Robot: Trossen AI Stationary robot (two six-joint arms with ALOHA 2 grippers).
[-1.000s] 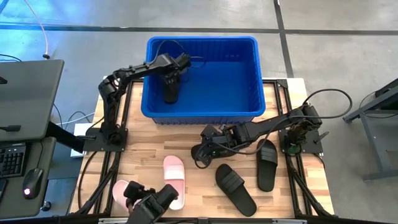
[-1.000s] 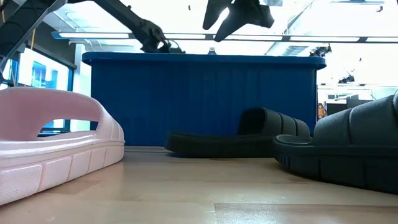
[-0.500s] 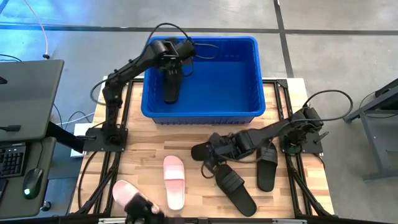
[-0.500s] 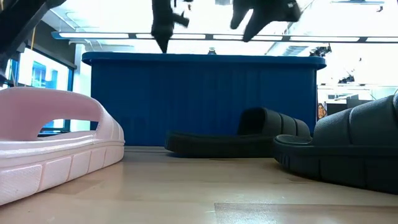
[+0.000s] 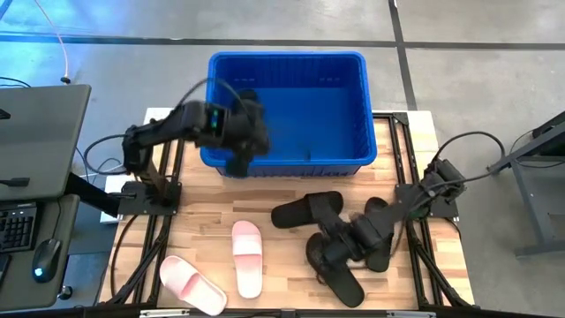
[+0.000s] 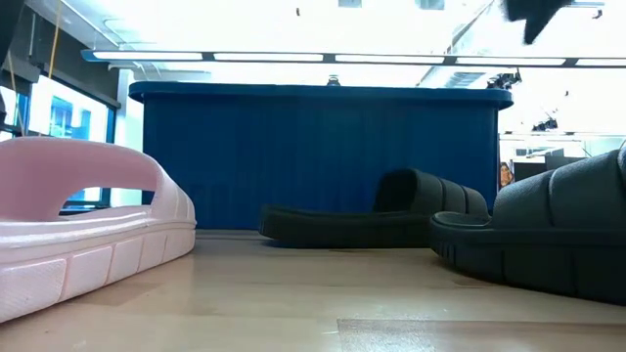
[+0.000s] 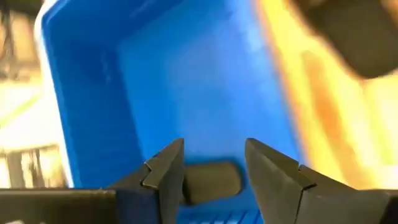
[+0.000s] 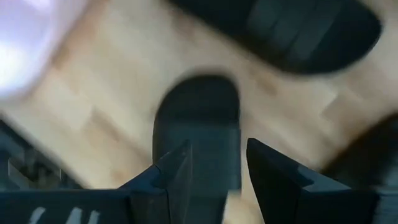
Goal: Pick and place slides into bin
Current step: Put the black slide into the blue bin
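The blue bin (image 5: 353, 97) stands at the table's far middle, and one black slide (image 7: 211, 180) lies inside it at its left end. My left gripper (image 5: 247, 148) is open and empty above the bin's near-left corner, over that slide. Three black slides lie on the table: one (image 5: 305, 210) near the bin, one (image 5: 381, 252) at the right and one (image 5: 342, 278) near the front edge. My right gripper (image 5: 331, 256) is open above the last slide (image 8: 196, 124), with a finger on each side of it. Two pink slides (image 5: 247, 256) (image 5: 190, 283) lie at the near left.
The bin's near wall (image 6: 323, 156) rises behind the slides in the low view. The black table frame (image 5: 415, 256) runs along both sides. A desk with a keyboard (image 5: 18, 225) stands to the left of the table. Bare wood (image 5: 221, 208) shows between the bin and the pink slides.
My left gripper has drawn back from the bin's far-left part toward its near-left corner, while the black slide stays lying in the bin. My right gripper has swung from the black slide by the bin toward the near right, and is now over the black slide by the front edge.
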